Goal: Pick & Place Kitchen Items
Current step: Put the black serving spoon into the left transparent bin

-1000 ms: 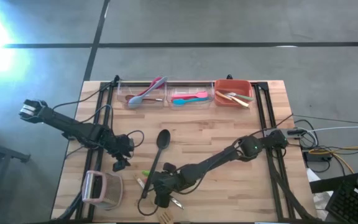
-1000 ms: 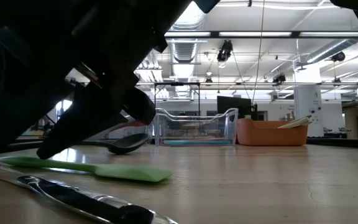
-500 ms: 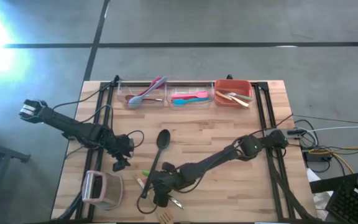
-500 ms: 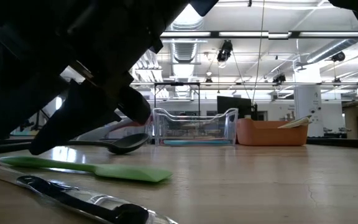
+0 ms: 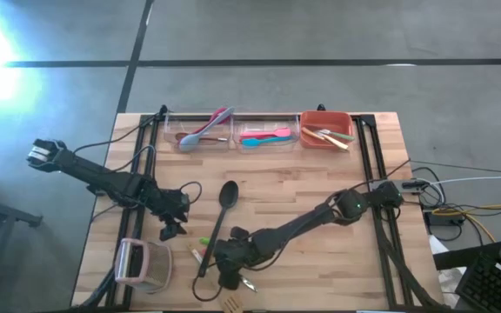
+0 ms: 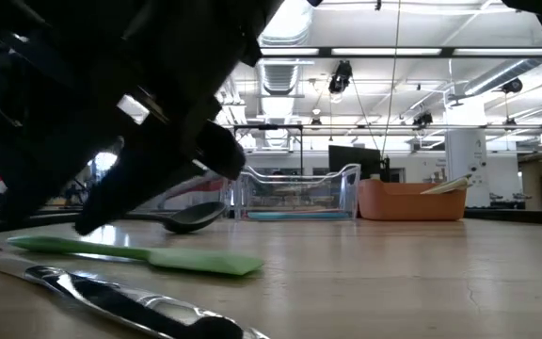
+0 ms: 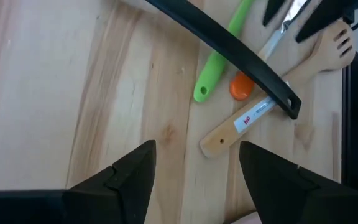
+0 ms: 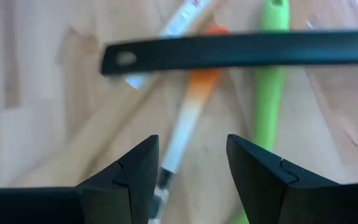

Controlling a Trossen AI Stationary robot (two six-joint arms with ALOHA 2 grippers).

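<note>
The right gripper [image 5: 227,271] hung low over a small heap of utensils near the table's [image 5: 320,278] front edge, at about seven o'clock from the table's middle. Its fingers [image 8: 132,180] stood apart with nothing between them. Just beyond them lay the black spoon's handle [image 8: 241,51], crossing over a green spatula [image 8: 269,93], an orange-tipped tool [image 8: 188,118] and a wooden fork [image 7: 278,87].

From above, the black spoon [image 5: 223,209] ran from its bowl near the table's middle down toward the heap. The green spatula's tip showed just beside it, at nine o'clock from the handle.

The left gripper [image 5: 171,228] hovered at about ten o'clock from the heap, its fingers [image 7: 129,180] spread wide and empty — bare wood lay between them.

A boxy pinkish object [image 5: 135,263] sat at the table's near left, at eight o'clock from the left gripper.

Along the far edge stood three bins. The left clear bin [image 5: 197,136] held pink and grey utensils, the middle clear bin [image 5: 268,136] pink and teal ones, and the orange bin [image 5: 324,130] — at the right — wooden and green ones.
</note>
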